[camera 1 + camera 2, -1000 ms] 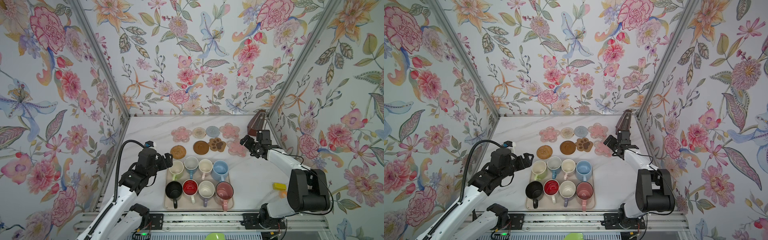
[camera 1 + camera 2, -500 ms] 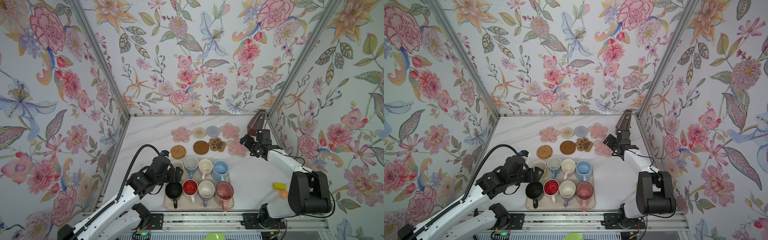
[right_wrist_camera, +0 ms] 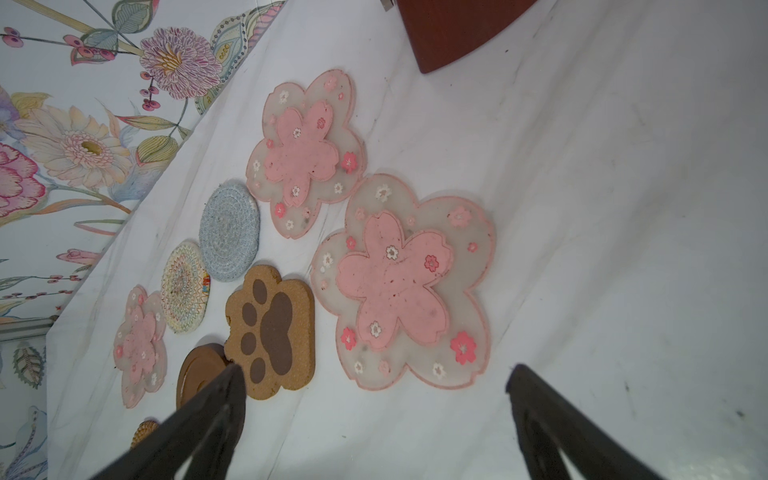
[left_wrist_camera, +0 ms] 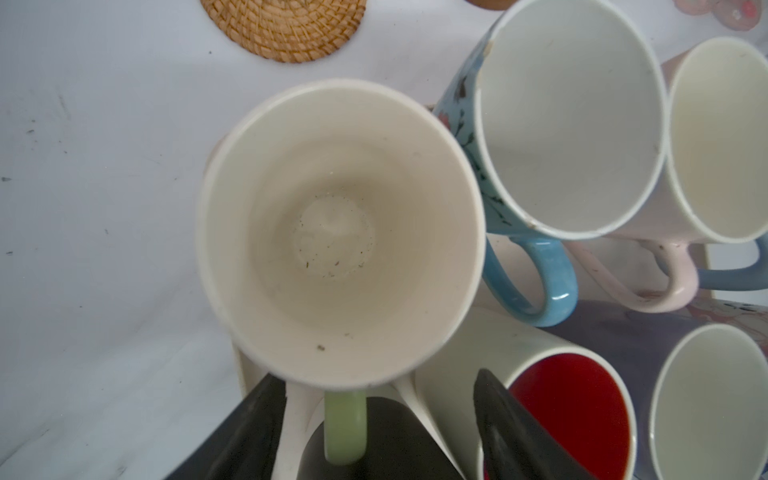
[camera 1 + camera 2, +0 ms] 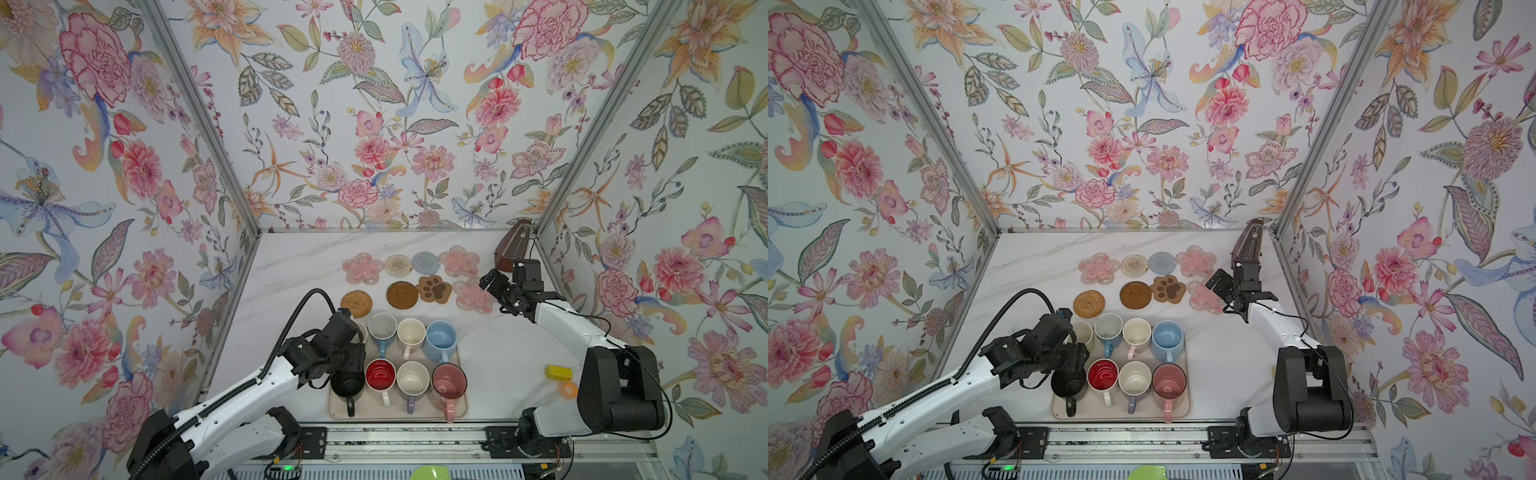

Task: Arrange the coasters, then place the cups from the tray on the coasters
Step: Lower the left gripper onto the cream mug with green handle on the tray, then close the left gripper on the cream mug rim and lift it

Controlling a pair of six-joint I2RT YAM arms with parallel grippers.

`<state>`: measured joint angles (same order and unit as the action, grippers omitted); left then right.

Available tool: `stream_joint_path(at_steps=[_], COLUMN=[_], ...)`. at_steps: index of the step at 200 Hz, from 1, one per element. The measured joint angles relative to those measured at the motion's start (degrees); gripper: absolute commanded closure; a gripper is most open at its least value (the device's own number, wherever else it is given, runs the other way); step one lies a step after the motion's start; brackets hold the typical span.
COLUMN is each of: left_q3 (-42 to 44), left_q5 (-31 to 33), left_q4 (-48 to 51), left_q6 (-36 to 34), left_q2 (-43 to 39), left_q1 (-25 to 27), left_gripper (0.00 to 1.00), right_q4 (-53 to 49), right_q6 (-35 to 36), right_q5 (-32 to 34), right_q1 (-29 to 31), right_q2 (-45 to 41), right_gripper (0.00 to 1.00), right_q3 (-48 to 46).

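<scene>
Marble table [image 5: 291,266] is sitting inside floral walls. Left gripper [image 4: 378,380], jaws parted, is straddling green mug's [image 4: 340,232] handle [image 4: 345,428]. The mug is standing upright, cream inside, at tray's [image 5: 428,412] 10 o'clock corner. Blue mug [image 5: 382,328] is crowding at 3 o'clock, black mug [image 5: 347,384] at 6, rattan coaster [image 4: 282,25] at 12. Right gripper [image 3: 376,370] is hovering spread wide, flower coaster [image 3: 399,282] at 9.

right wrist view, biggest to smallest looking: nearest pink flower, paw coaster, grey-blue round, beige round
1. nearest pink flower
2. paw coaster
3. grey-blue round and beige round: look alike, distances differ, unranked
</scene>
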<state>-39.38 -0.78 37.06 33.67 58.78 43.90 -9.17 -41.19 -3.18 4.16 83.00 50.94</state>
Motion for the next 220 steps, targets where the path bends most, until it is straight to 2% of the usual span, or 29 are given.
stream_joint_path(at_steps=[90, 220], left_q3=[-2.05, -2.29], left_q5=[4.26, 5.75], left_q4=[0.42, -0.13], left_q6=[-1.46, -2.36], left_q2=[6.01, 7.19], left_q1=[0.11, 0.17], left_gripper=[0.49, 0.71], right_q4=[-0.02, 0.46], right_q6=[-0.2, -0.22], right_q5=[0.0, 0.0], right_q1=[0.0, 0.0], right_q2=[-0.57, -1.31], right_gripper=[0.01, 0.01], right_q3=[-1.18, -1.92])
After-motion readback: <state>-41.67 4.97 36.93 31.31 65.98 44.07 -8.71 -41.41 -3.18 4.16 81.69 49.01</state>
